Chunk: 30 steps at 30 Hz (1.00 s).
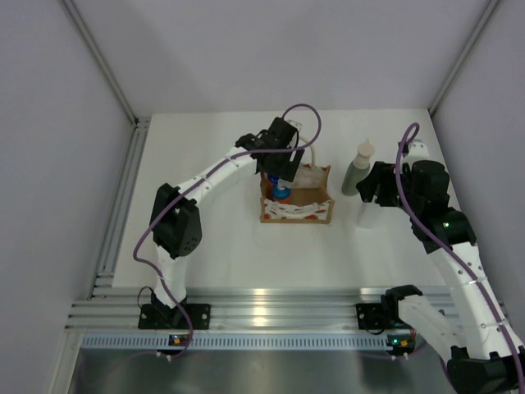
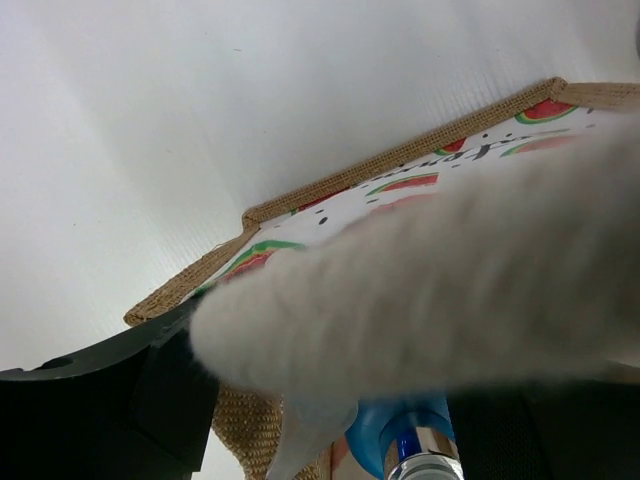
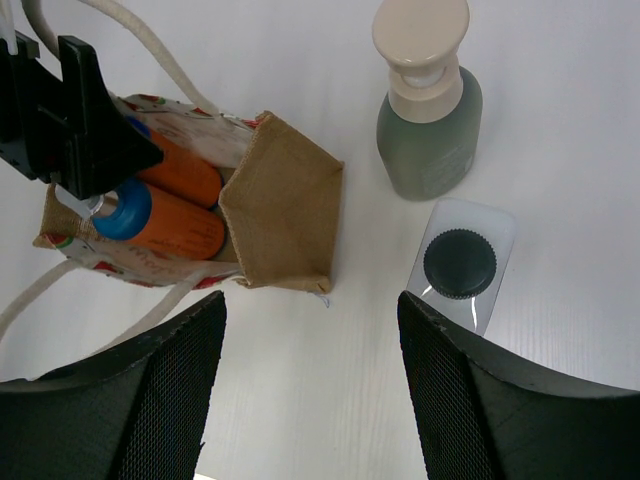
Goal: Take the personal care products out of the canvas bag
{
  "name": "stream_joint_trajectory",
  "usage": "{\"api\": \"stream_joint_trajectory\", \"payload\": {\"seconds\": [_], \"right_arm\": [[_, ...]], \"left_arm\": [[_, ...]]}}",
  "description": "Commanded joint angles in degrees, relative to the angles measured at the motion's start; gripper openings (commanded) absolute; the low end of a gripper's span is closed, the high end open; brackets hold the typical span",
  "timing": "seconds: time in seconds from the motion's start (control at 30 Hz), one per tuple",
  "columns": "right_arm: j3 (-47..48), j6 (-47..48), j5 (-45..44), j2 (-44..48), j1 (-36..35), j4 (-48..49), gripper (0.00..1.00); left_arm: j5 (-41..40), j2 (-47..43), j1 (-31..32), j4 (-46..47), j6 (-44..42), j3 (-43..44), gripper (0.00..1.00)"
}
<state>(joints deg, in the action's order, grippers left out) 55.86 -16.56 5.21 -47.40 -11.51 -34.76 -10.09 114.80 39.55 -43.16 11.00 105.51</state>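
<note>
The canvas bag stands mid-table, and in the right wrist view it holds two orange bottles lying side by side. My left gripper reaches down into the bag. Its jaws are apart on either side of a blue bottle top, with a gap on the left side. The cream handle blurs across that view. The grey-green bottle and the translucent bottle stand on the table right of the bag. My right gripper is open and empty above them.
White walls enclose the table on three sides. An aluminium rail runs along the left edge. The two standing bottles are close under my right arm.
</note>
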Motion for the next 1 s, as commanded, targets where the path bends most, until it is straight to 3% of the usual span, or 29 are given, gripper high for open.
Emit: {"api": "stream_joint_trajectory", "payload": {"seconds": [0.0, 0.27, 0.67, 0.97], "right_arm": [[-0.2, 0.6, -0.1, 0.6, -0.7, 0.4, 0.67], [-0.7, 0.4, 0.0, 1.0, -0.8, 0.7, 0.67], [-0.8, 0.5, 0.6, 1.2, -0.9, 0.7, 0.67], [-0.6, 0.5, 0.9, 0.7, -1.0, 0.7, 0.67]], "left_arm": [[-2.8, -2.2, -0.3, -1.2, -0.1, 3.5, 0.84], [-5.4, 0.9, -0.4, -4.7, 1.1, 6.0, 0.83], [-5.2, 0.7, -0.3, -6.2, 4.9, 7.5, 0.64], [-3.6, -1.3, -0.1, -6.3, 1.9, 6.8, 0.63]]}}
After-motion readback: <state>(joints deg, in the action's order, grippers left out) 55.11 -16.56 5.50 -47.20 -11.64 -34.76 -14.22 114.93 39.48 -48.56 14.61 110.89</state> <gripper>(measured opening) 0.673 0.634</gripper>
